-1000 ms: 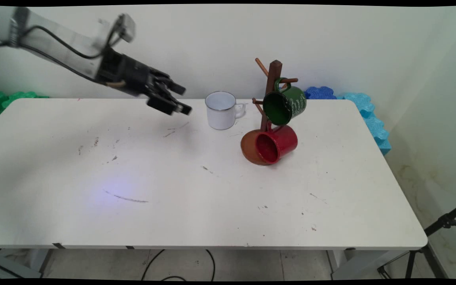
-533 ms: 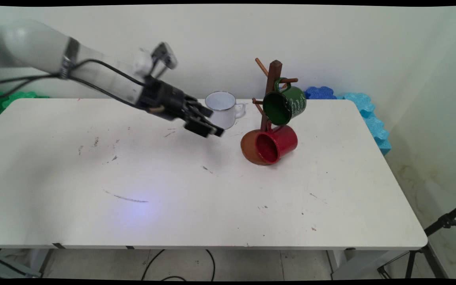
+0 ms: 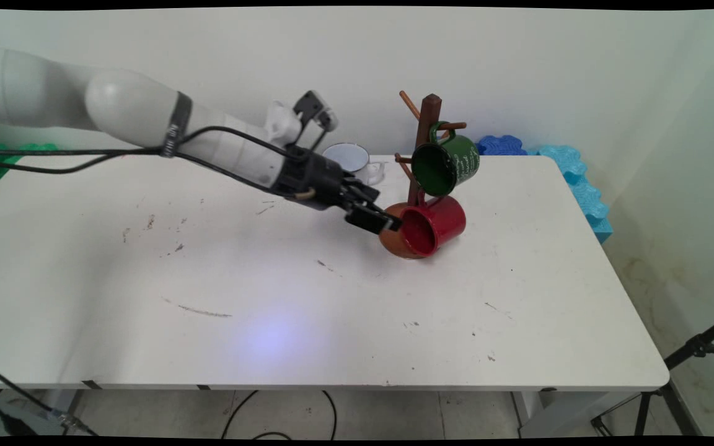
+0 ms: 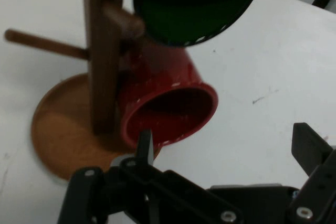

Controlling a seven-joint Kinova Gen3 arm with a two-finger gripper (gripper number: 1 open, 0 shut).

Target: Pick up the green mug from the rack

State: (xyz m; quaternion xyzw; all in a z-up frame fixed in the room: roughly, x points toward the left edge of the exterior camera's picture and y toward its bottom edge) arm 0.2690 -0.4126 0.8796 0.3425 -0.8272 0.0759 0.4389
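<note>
A: Main view, left to right, how many of each thing?

B: One white worktop [image 3: 208,347]. One arm comes in from the upper left, ending in one gripper [image 3: 374,218] near frame centre. Three mugs: one white mug [image 3: 346,156] standing on the worktop behind the gripper, partly hidden by it; one green mug [image 3: 445,163] and one red mug [image 3: 434,224] to the right.

A: And the stand?

B: One wooden mug tree [image 3: 426,133] right of centre. The green mug hangs by its handle from an upper peg, the red one below it, mouth tilted toward the lower left, over the tree's round base.

A: The gripper's state?

B: In the hand view its fingers [image 4: 145,148] stand spread apart, grasping nothing; the left fingertip sits just before the red mug's [image 4: 168,111] rim.

A: Anything at the far right?

B: Blue foam blocks [image 3: 571,173] beyond the worktop's edge.
</note>
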